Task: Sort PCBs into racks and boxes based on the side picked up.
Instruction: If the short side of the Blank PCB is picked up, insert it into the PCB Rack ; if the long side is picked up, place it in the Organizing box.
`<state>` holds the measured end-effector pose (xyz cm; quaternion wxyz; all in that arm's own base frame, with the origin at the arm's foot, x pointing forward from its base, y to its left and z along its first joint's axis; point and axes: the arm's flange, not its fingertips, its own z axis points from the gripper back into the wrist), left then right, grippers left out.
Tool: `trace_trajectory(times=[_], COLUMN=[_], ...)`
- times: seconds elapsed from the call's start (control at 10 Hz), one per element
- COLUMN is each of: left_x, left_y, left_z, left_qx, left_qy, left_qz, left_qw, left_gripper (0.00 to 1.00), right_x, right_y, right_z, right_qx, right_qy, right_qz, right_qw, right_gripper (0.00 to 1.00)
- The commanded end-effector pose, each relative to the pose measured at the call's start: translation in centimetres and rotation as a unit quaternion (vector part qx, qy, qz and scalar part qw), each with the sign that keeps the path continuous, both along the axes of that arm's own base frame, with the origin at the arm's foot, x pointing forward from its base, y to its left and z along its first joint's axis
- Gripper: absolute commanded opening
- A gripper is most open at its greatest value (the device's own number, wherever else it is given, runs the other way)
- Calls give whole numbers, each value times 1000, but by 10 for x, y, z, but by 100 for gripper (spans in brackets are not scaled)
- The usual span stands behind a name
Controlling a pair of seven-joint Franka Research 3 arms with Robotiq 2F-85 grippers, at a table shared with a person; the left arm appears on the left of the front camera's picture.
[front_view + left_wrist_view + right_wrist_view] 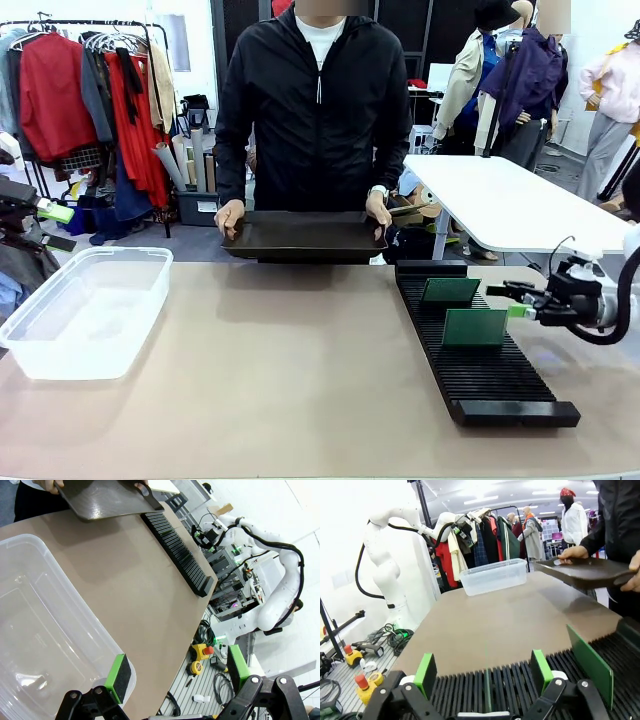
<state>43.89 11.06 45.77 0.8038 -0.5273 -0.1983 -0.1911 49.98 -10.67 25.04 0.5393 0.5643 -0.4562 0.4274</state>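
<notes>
Two PCBs stood slotted in the rack, the nearer just ahead of the right hand, which was open and empty. The left hand hung open over the apparently empty box. The person's tray looked bare.

The front view looks across the desk from the robot's side toward the person. The left wrist view, rolled sideways, sits close above the clear tub. The right wrist view sits low over the black rack. All three share desk, tub and rack.
</notes>
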Motion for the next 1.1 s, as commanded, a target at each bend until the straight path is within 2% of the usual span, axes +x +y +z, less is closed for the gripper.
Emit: trace_trajectory(times=[0.0, 0.3, 0.5, 0.7, 0.9, 1.0], left_x=[-1, -1, -1, -1, -1, -1], left_y=[-1, -1, -1, -1, -1, -1], left_z=[2, 2, 2, 2, 2, 2], left_qx=[-4, -4, -4, -4, -4, -4], left_qy=[4, 4, 4, 4, 4, 4], left_qz=[1, 1, 1, 1, 1, 1], left_qw=[1000, 1000, 1000, 1000, 1000, 1000], left_gripper=[100, 100, 100, 100, 100, 100], right_x=[-18, -57, -88, -109, -124, -132], right_y=[17, 33, 40, 43, 48, 51], right_z=[40, 100, 137, 155, 173, 178], right_qx=[-30, -69, -91, -74, -59, -72], right_qy=[19, 113, 219, 333, 414, 456], right_qz=[-1, -23, -41, -47, -49, -64], right_qw=[999, 991, 971, 939, 907, 885], right_gripper=[100, 100, 100, 100, 100, 100])
